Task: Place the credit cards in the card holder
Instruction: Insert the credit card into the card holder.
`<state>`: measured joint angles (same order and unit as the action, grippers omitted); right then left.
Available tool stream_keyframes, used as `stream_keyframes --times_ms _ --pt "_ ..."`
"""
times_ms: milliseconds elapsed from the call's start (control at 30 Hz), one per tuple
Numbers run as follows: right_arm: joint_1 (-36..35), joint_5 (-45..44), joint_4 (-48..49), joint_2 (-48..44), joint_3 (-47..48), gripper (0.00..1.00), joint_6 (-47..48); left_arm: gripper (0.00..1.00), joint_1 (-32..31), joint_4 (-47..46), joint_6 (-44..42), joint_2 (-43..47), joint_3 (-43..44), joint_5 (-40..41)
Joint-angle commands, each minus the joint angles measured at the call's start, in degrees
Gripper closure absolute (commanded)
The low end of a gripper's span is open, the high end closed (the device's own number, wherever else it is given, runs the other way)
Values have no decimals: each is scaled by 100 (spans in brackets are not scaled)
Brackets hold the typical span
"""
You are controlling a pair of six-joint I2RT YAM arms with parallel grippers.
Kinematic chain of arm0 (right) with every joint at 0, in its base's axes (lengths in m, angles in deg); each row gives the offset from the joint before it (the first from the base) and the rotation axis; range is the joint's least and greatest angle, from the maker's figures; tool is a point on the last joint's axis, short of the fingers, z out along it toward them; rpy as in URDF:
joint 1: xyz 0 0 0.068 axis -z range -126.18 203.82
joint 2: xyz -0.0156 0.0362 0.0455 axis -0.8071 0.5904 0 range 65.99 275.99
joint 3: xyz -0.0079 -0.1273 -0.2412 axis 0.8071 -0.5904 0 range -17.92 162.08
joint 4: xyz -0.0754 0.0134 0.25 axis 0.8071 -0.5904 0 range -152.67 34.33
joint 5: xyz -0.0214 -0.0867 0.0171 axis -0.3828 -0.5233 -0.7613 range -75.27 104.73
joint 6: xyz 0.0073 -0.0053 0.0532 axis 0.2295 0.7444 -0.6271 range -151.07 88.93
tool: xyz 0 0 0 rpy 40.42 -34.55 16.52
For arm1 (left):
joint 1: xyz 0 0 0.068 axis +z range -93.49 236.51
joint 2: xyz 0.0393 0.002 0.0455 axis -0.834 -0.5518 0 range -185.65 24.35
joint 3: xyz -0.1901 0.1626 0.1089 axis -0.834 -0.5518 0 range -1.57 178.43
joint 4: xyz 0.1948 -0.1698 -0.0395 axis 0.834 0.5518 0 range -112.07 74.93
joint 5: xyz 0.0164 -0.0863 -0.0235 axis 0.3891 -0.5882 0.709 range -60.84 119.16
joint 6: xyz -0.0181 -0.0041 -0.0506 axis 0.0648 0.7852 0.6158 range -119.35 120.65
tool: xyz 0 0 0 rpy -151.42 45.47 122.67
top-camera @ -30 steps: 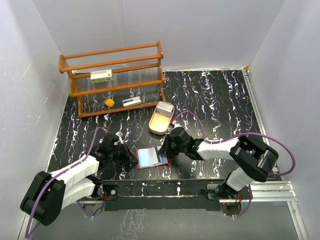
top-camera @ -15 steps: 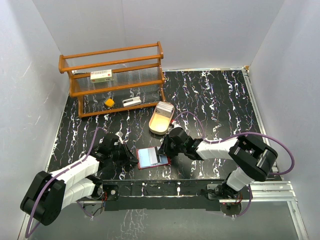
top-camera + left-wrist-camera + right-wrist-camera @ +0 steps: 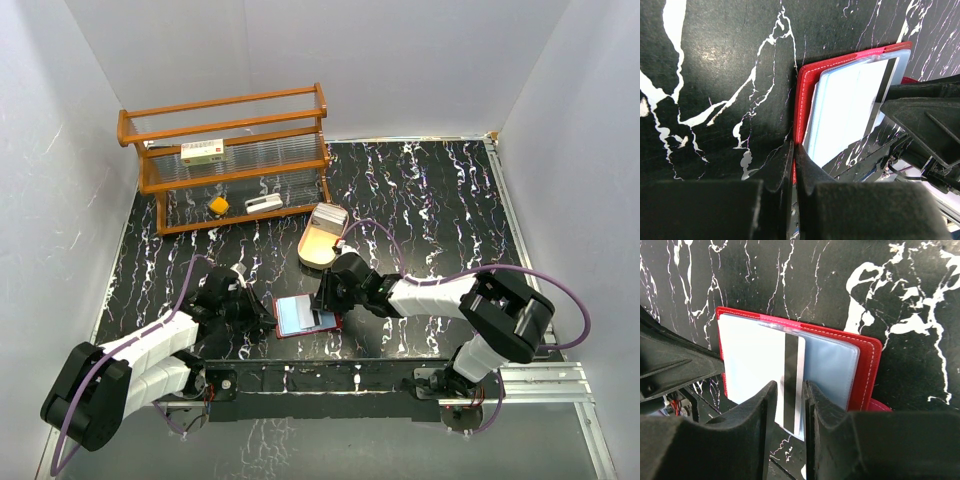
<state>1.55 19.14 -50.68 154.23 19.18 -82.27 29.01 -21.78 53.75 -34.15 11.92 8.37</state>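
Looking down from the top camera, we see the card holder lying open on the black marbled table, near the front edge and between the two arms. The left gripper meets its left edge, and the right gripper sits at its right side. Just behind it, a tan tray holds the credit cards, a pale stack at the tray's far end. Farther back on the left stands a wooden rack with a white box on an upper shelf (its yellow-green label faces us).

From the left wrist, we find that claw's fingers pressed together. The holder's red edge runs in between their tips, so the claw is clamped on that edge. The pale bluish pockets face up, and the dark bulk of the other claw crosses the right side of this view.

From the right wrist, we see the fingers standing apart, one on either side of a single card with a black stripe. The card appears partly slid into a clear pocket of the holder, and its near end juts out between the fingers. We cannot tell whether the fingers touch the card's edges.
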Motion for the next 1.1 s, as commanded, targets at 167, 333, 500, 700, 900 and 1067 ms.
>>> stream_keyframes --times_ms 167,333,500,700,900,1067 --pt "-124 114 -34 175 429 72 355 100 -7 201 -81 -15 -102 23" --pt "-143 171 -7 234 500 70 412 100 -9 157 -89 -44 -93 -20" --pt "-188 310 8 404 662 69 451 100 -9 155 -98 -25 -84 -38" --pt "-233 368 45 524 752 70 448 100 -9 164 -98 4 -75 -38" --pt "-265 343 52 573 751 71 -24 100 -9 131 -90 -61 -36 -64" --pt "-352 266 296 507 667 71 -367 100 -9 135 -74 -80 -5 -56"
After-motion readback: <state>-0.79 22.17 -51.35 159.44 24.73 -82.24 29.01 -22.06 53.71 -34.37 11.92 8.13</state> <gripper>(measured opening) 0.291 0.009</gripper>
